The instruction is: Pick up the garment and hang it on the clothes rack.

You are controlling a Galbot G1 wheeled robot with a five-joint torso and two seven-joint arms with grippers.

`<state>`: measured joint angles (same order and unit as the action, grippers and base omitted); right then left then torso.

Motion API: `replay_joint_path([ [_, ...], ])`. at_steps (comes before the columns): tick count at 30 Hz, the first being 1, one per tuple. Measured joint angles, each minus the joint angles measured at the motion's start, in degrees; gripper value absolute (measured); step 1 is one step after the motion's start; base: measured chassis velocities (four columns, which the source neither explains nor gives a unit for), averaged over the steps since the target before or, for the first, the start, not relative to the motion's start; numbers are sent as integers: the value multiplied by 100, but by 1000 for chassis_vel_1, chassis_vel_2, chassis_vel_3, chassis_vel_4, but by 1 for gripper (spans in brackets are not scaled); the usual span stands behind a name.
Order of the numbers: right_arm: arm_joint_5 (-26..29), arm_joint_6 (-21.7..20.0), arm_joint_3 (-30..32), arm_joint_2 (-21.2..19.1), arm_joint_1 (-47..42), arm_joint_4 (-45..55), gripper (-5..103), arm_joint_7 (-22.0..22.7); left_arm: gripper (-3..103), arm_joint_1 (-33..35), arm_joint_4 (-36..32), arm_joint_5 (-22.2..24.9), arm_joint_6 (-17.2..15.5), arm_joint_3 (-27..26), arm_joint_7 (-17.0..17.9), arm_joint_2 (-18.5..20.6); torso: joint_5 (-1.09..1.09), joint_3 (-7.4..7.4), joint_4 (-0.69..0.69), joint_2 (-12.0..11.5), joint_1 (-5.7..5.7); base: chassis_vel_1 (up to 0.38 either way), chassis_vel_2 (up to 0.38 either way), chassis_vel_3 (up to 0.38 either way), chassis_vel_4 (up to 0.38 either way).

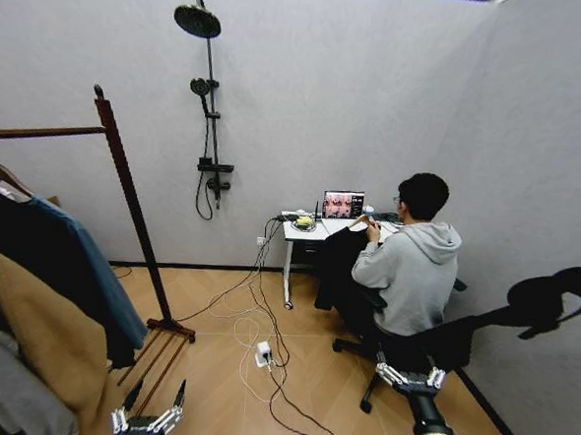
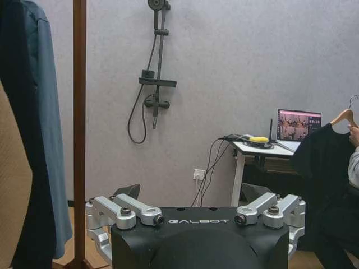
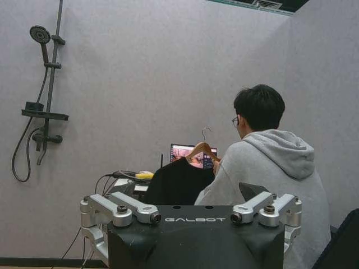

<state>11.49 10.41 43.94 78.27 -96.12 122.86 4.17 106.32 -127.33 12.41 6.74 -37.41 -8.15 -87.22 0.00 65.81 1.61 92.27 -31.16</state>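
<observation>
Head view: I see the clothes rack standing left of the shower pole, its rail carrying several hung clothes. Among them, the garment hangs from the rail just beside the rack's near post, between that post and a long tan coat. Right of the shower pole stands the white counter with a laptop on it; a person in a grey hoodie sits at it in a chair, touching none of the rack's clothes. My left tool hangs low, near the rack's slatted base, fingers spread and holding nothing. My right tool sits low behind the person's chair, also released and empty.

Left wrist view: the left tool is wide apart with nothing between its fingers. The rack's post rises just beside the blue-green garment. Well right of the shower pole, a dark item on a wooden hanger sits by the counter; it is a black garment.

Right wrist view: the right tool is spread and empty, pointing toward the seated person.
</observation>
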Motion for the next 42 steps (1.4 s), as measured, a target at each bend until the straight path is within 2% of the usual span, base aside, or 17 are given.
replay_joint_path([
  [28,55,18,-230,-100,278,-358,100,4,100,0,0,0,0,0,0,0,0,0,1,0,0,145,-168,-169,142],
  [37,119,50,-240,-163,348,-453,100,7,100,0,0,0,0,0,1,0,2,0,0,-1,-1,239,-246,-253,249],
  [40,126,71,-239,-176,348,-463,100,7,100,0,0,0,0,-2,1,1,-4,-1,0,1,2,301,-321,-311,338],
  [42,127,79,-239,-181,342,-465,100,7,100,0,-1,0,0,-1,0,0,2,-1,1,1,2,378,-345,-377,357],
])
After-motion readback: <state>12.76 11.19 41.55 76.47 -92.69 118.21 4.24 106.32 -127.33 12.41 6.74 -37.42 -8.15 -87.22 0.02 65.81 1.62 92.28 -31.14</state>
